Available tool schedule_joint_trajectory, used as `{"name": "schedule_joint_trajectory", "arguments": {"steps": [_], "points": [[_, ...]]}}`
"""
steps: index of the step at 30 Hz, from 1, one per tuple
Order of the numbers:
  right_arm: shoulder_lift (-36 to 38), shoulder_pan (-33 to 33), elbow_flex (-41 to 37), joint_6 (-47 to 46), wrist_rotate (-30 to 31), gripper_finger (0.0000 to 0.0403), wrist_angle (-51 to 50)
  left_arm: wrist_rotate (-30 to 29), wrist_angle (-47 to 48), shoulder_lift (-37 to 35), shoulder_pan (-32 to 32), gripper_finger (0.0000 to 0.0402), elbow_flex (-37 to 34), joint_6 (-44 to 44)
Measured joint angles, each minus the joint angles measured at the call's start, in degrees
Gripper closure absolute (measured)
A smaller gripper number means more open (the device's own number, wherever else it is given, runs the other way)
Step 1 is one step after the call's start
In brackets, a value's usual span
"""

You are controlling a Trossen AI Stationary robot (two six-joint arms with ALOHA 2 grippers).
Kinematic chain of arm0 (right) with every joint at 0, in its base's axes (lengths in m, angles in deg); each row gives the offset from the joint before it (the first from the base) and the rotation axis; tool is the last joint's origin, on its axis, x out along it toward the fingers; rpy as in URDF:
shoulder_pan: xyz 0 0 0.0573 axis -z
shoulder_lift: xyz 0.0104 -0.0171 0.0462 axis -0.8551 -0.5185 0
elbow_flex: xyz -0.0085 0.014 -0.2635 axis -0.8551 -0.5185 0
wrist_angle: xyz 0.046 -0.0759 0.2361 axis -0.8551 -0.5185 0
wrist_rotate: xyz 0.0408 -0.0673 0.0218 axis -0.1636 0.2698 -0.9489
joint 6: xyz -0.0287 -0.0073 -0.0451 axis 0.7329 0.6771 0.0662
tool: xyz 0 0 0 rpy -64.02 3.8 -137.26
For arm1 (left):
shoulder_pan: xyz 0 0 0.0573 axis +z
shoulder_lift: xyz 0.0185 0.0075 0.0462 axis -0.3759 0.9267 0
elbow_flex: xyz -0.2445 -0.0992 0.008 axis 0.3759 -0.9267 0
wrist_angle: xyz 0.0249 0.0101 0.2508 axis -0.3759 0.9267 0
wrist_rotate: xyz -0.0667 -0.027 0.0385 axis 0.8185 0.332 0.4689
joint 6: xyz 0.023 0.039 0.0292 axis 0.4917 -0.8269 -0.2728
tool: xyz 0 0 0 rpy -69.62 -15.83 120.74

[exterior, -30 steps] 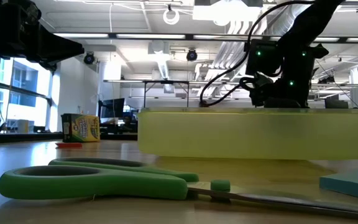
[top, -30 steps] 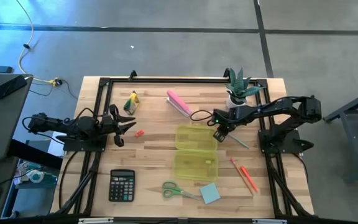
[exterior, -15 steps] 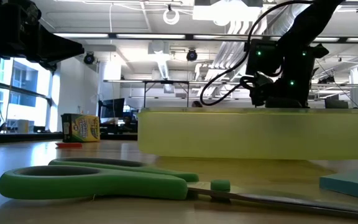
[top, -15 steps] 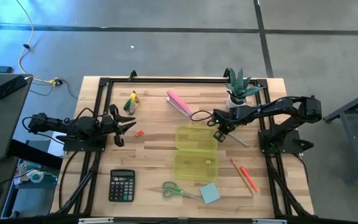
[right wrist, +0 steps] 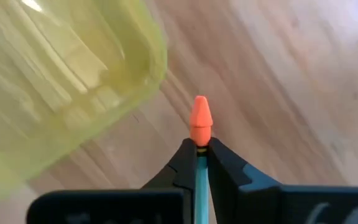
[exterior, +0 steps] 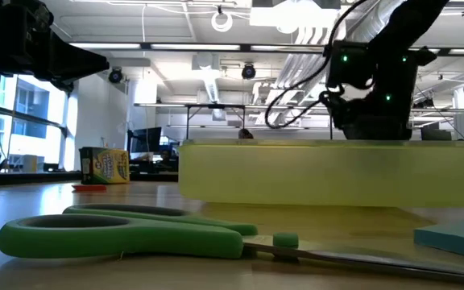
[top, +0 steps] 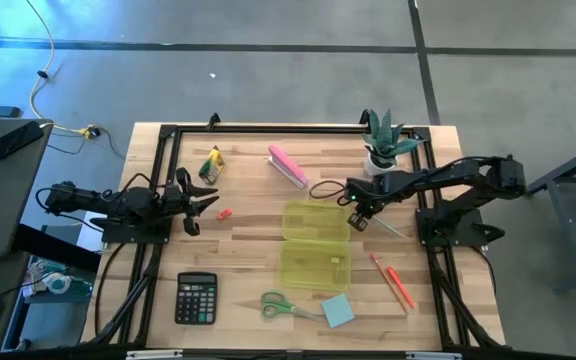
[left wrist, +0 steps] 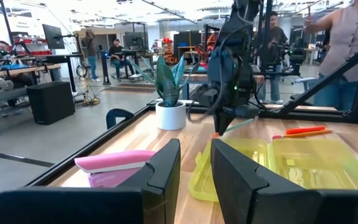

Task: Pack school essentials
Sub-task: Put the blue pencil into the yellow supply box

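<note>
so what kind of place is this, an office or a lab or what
Most likely an open robotics lab or workshop. The wooden table sits in a black metal frame on a bare concrete floor; beyond it are more workbenches, monitors, exposed ceiling ducts and people standing.

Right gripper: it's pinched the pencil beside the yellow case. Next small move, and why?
Probably lift slightly and carry toward the open yellow case. The right gripper is shut on the thin pencil, orange tip poking past the fingers, case edge just beside it. Left gripper waits at the table's left side.
</note>
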Motion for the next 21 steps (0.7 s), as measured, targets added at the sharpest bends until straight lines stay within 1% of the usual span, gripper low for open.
{"name": "schedule_joint_trajectory", "arguments": {"steps": [2, 7, 12, 17, 21], "points": [[2.0, -0.2, 0.0, -0.5, 1.0, 0.0391, -1.7, 0.0, 0.0, 0.0, 0.0, 0.0321, 0.0, 0.0], [7.2, -1.7, 0.0, -1.5, 1.9, 0.0391, -1.9, 0.0, 0.0, 0.0, 0.0, 0.0321, 0.0, 0.0], [12.6, -4.9, 0.0, -1.9, 2.8, 0.0391, 0.5, 0.0, 0.0, 0.0, 0.0, 0.0321, 0.0, 0.0], [16.6, -8.8, 0.0, -1.6, 3.0, 0.0391, 8.5, -0.2, 0.0, 0.0, 0.0, 0.0321, 0.0, 0.1], [17.9, -12.0, 0.1, 1.1, 3.0, 0.0391, 16.8, -0.3, 0.0, 0.0, 0.0, 0.0321, 0.0, 0.1]]}}
